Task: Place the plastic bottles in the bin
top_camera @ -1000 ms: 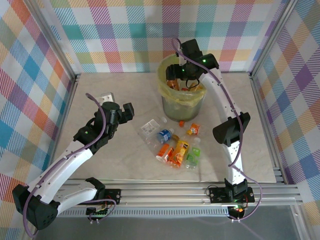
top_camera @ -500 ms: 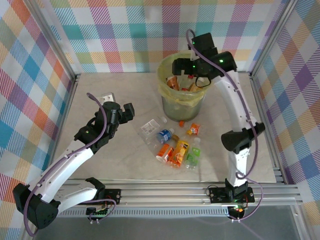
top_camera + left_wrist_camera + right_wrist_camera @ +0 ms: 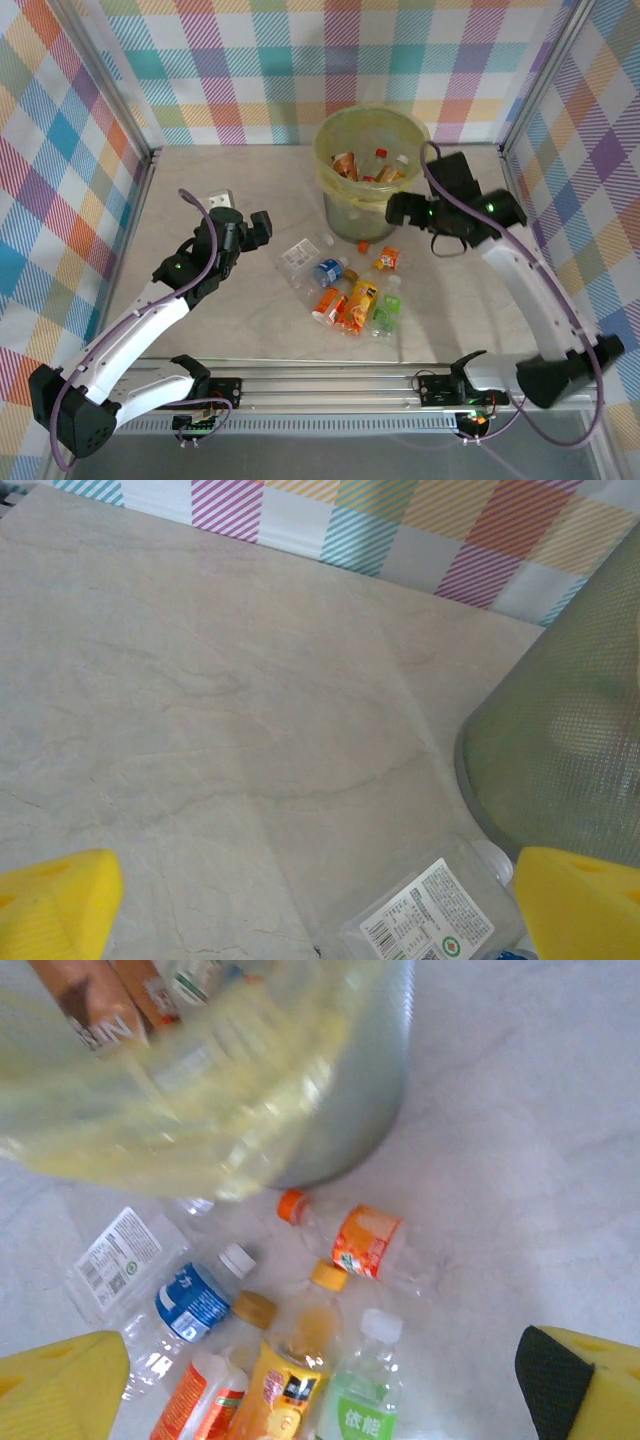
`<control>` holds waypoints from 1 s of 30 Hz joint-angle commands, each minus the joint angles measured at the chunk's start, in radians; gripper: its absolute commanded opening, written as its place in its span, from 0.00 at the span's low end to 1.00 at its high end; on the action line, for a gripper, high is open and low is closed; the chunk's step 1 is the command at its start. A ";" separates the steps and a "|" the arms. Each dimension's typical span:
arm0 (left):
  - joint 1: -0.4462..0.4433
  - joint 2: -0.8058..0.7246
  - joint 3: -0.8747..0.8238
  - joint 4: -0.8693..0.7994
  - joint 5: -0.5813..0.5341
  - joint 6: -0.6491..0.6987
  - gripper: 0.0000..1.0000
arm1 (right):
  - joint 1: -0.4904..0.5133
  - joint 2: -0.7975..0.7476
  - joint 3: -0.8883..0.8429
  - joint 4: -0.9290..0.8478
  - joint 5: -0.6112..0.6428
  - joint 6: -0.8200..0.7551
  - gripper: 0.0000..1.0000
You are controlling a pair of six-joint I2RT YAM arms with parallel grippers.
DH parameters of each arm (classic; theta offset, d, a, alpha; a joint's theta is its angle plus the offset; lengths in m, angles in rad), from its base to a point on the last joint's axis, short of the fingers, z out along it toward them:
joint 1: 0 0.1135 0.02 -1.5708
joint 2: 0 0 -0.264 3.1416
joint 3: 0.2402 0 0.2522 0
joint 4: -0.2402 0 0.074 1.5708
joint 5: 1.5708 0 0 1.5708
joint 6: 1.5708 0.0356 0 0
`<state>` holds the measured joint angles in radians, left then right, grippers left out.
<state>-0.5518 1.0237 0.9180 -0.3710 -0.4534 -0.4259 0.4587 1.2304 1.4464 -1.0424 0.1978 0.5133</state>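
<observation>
**Right gripper after a release.** The right gripper (image 3: 398, 208), low over the bin (image 3: 326, 165) a second ago, now hangs outside the rim, just beside the bin's right wall. Its jaws are spread wide and hold nothing. The likely reading is that one more bottle has gone in; several bottles (image 3: 372, 165) lie inside on the liner.

Six loose bottles (image 3: 350, 292) lie in a tight cluster at the middle of the tabletop (image 3: 240, 180), on the near side of the bin. So the task looks a little under half done. The small orange bottle (image 3: 387, 258) lies nearest the right gripper.

The left gripper (image 3: 257, 228) is also wide open and empty, just left of the clear bottle (image 3: 300, 255) and not touching it.

Room for moving: the far-left corner and the left and right edges are bare. The bin, at the middle of the far edge, is the one tall obstacle.
</observation>
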 commanded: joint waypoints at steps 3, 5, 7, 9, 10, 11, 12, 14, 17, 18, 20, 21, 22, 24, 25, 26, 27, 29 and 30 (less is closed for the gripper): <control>0.010 -0.010 -0.064 0.082 0.031 -0.010 1.00 | 0.001 -0.205 -0.271 0.064 -0.024 0.144 1.00; 0.010 -0.014 -0.092 0.129 0.044 -0.020 1.00 | 0.001 -0.273 -0.360 0.053 -0.026 0.190 1.00; 0.010 -0.020 -0.121 0.167 0.057 -0.032 1.00 | 0.003 -0.321 -0.437 0.027 -0.029 0.232 1.00; 0.010 -0.028 -0.148 0.204 0.069 -0.044 1.00 | 0.005 -0.345 -0.497 0.020 -0.046 0.256 1.00; 0.010 -0.031 -0.161 0.222 0.073 -0.050 1.00 | 0.010 -0.357 -0.532 0.021 -0.059 0.269 1.00; 0.011 -0.036 -0.173 0.237 0.078 -0.056 1.00 | 0.018 -0.366 -0.564 0.026 -0.070 0.284 1.00; 0.010 -0.040 -0.182 0.248 0.079 -0.060 1.00 | 0.029 -0.372 -0.591 0.029 -0.075 0.299 1.00; 0.010 -0.046 -0.194 0.267 0.083 -0.064 1.00 | 0.062 -0.384 -0.648 0.044 -0.087 0.335 1.00; 0.010 -0.051 -0.204 0.283 0.079 -0.068 1.00 | 0.127 -0.375 -0.708 0.061 -0.084 0.393 1.00; 0.010 -0.051 -0.207 0.287 0.079 -0.072 1.00 | 0.150 -0.365 -0.719 0.066 -0.078 0.410 1.00; 0.010 -0.044 -0.208 0.295 0.079 -0.076 1.00 | 0.206 -0.334 -0.738 0.083 -0.060 0.443 1.00; 0.010 -0.038 -0.209 0.299 0.079 -0.077 1.00 | 0.225 -0.317 -0.741 0.092 -0.055 0.453 1.00; 0.010 -0.032 -0.208 0.303 0.082 -0.079 1.00 | 0.245 -0.298 -0.740 0.105 -0.051 0.462 1.00; 0.010 -0.020 -0.210 0.309 0.086 -0.085 1.00 | 0.278 -0.254 -0.739 0.131 -0.049 0.471 1.00; 0.011 -0.013 -0.209 0.314 0.090 -0.089 1.00 | 0.294 -0.231 -0.734 0.146 -0.048 0.473 1.00; 0.010 -0.008 -0.209 0.318 0.095 -0.092 1.00 | 0.307 -0.205 -0.728 0.159 -0.047 0.475 1.00; 0.010 -0.003 -0.209 0.321 0.098 -0.094 1.00 | 0.316 -0.184 -0.723 0.172 -0.048 0.474 1.00; 0.010 0.005 -0.206 0.325 0.104 -0.096 1.00 | 0.329 -0.140 -0.712 0.207 -0.055 0.470 0.99; 0.010 0.006 -0.205 0.325 0.104 -0.096 1.00 | 0.332 -0.124 -0.709 0.221 -0.059 0.470 0.98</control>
<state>-0.5510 1.0229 0.7219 -0.0818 -0.3626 -0.5064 0.7776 1.0782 0.7136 -0.8818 0.1379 0.9573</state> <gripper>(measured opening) 0.997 0.982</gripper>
